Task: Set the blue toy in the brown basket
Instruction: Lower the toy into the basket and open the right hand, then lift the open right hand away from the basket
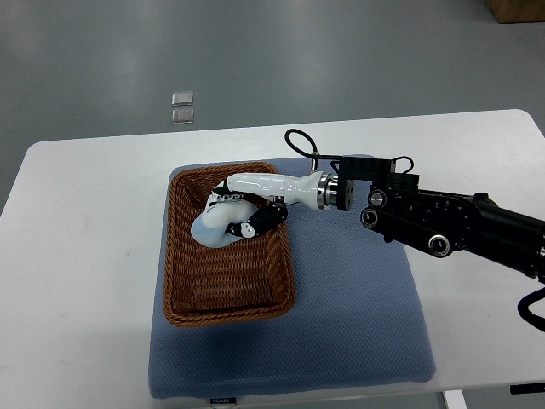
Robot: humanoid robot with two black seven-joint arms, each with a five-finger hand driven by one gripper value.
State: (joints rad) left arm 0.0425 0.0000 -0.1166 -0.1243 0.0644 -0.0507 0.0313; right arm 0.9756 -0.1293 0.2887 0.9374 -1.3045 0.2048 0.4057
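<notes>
On white table (85, 256), blue mat (358, 324) under basket (183, 281); right hand (247, 209) reaches over its rim, fingers curled round pale-blue toy (213, 228) inside basket. Carry seems done; release and withdrawal remain

The right arm (451, 226) comes in from the right edge and reaches left across the white table (85, 256). Its white robot hand (243, 213) sits over the upper part of the brown basket (174, 256), inside the rim, fingers curled around a pale blue toy (213, 228). The basket rests on the left part of a blue mat (358, 315) that covers the middle of the table. Two small clear squares (182, 107) lie on the grey floor beyond the table
</notes>
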